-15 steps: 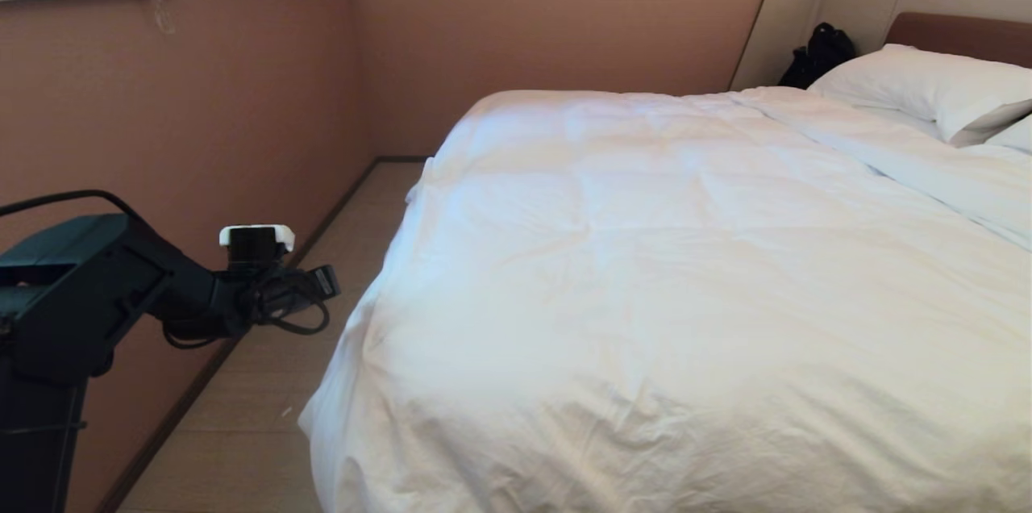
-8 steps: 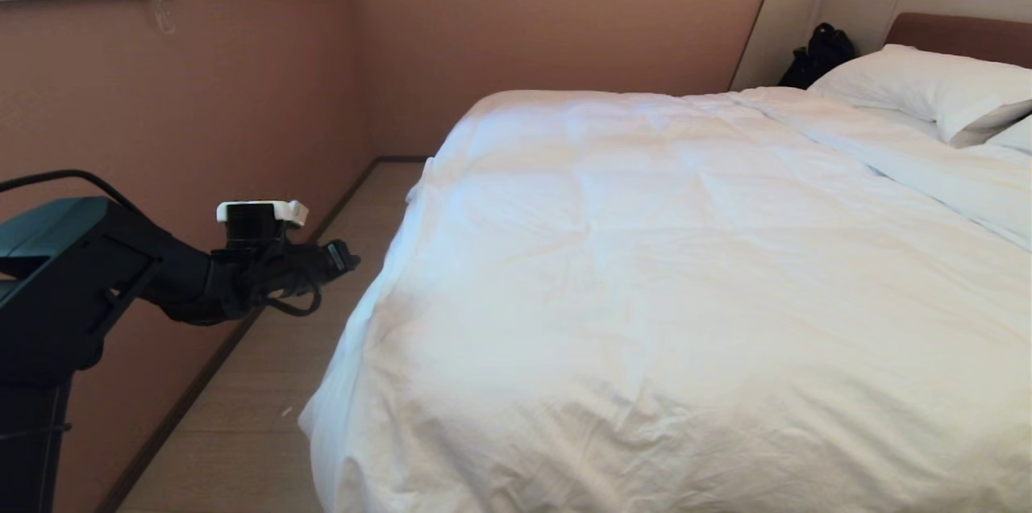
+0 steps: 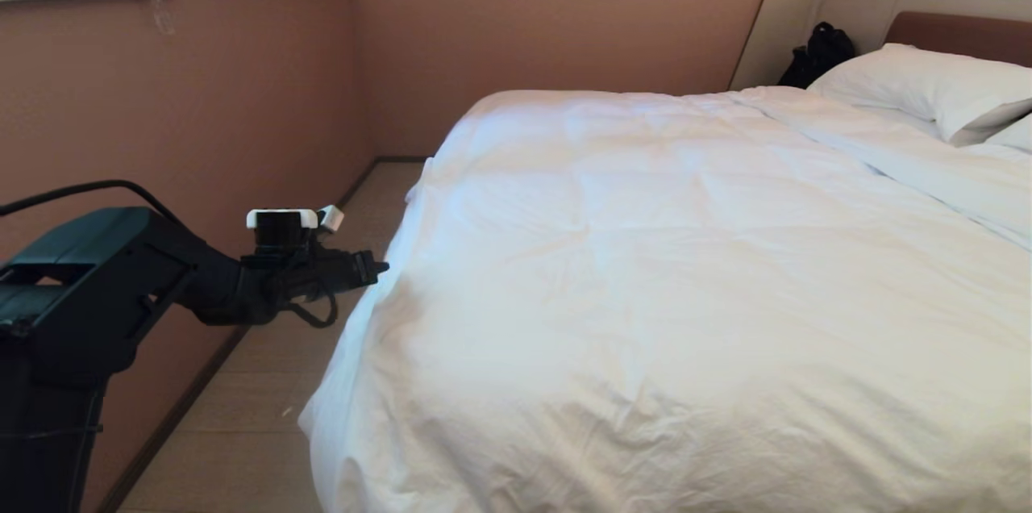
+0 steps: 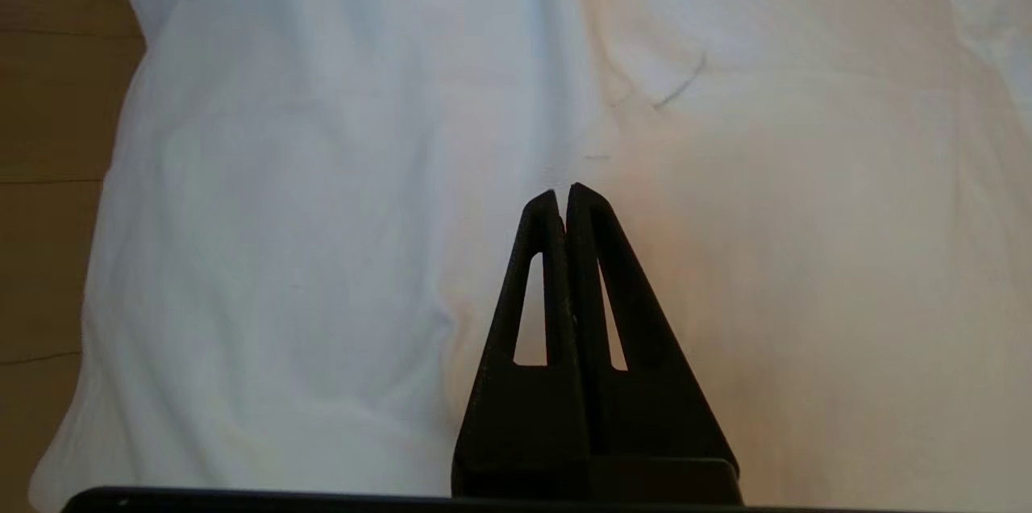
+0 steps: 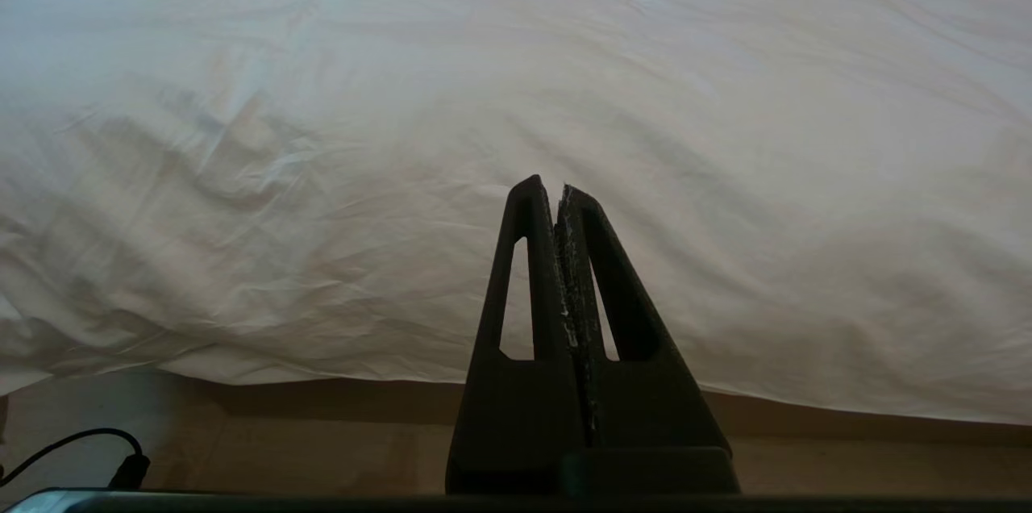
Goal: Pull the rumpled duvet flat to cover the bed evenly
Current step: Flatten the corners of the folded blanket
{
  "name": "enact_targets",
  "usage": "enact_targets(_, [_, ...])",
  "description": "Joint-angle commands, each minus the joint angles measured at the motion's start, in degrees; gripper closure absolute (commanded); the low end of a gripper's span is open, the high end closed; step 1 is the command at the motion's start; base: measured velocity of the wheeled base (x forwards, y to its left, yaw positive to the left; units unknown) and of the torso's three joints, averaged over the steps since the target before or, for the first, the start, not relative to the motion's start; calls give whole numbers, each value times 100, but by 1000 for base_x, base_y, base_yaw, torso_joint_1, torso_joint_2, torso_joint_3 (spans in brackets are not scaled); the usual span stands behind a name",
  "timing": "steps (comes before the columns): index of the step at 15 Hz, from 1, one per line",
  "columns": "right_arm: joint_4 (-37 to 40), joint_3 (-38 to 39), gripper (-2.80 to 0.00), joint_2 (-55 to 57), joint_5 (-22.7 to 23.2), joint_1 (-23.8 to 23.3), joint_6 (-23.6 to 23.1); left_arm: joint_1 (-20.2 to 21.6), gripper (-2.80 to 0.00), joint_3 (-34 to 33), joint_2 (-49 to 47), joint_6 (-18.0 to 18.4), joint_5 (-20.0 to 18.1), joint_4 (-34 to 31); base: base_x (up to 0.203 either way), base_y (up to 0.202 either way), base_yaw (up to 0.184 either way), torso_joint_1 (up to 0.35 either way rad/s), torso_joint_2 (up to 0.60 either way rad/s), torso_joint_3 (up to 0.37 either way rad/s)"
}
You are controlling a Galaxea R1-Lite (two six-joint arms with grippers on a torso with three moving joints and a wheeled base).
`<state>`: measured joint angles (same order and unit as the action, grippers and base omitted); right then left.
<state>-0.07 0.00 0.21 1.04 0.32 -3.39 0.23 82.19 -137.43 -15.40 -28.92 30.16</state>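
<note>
With our left gripper [image 3: 379, 266] clenched empty beside the puffy white quilted duvet [image 3: 685, 271] at the bed's side edge, we risk shoving it into fresh wrinkles.

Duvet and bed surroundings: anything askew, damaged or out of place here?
Mostly tidy. The duvet lies spread over the bed, only lightly creased near the foot. One oddity: a black bag sits wedged beside the pillows against the headboard surround.

White duvet [image 3: 685, 279] w/ faint square stitching, white pillows [image 3: 927, 98], brown headboard [image 3: 959, 35] in beige surround, black bag [image 3: 818, 53], salmon-pink walls [image 3: 524, 13], black left gripper [image 3: 375, 267].
</note>
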Motion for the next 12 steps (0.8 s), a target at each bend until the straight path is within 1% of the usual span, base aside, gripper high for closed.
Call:
enact_targets(1, [-10, 0, 0, -3, 2, 3, -4, -11, 0, -83, -127, 131, -17, 149, 0, 0, 0, 0, 0, 0])
enact_targets(2, [-1, 0, 0, -3, 2, 3, -4, -33, 0, -220, -129, 257, -17, 321, 0, 0, 0, 0, 0, 0])
enact_targets(5, [-1, 0, 0, -3, 2, 3, -4, -119, 0, -380, -295, 480, 26, 808, 0, 0, 0, 0, 0, 0])
enact_targets(7, [-1, 0, 0, -3, 2, 3, -4, -128, 0, -372, -441, 762, 95, 859, 0, 0, 0, 0, 0, 0])
enact_targets(8, [-1, 0, 0, -3, 2, 3, -4, -128, 0, -365, -490, 831, 119, 860, 0, 0, 0, 0, 0, 0])
enact_targets(11, [-1, 0, 0, -3, 2, 3, -4, -119, 0, -348, -611, 886, 177, 860, 0, 0, 0, 0, 0, 0])
enact_targets(12, [-1, 0, 0, -3, 2, 3, -4, -119, 0, -338, -678, 903, 366, 860, 0, 0, 0, 0, 0, 0])
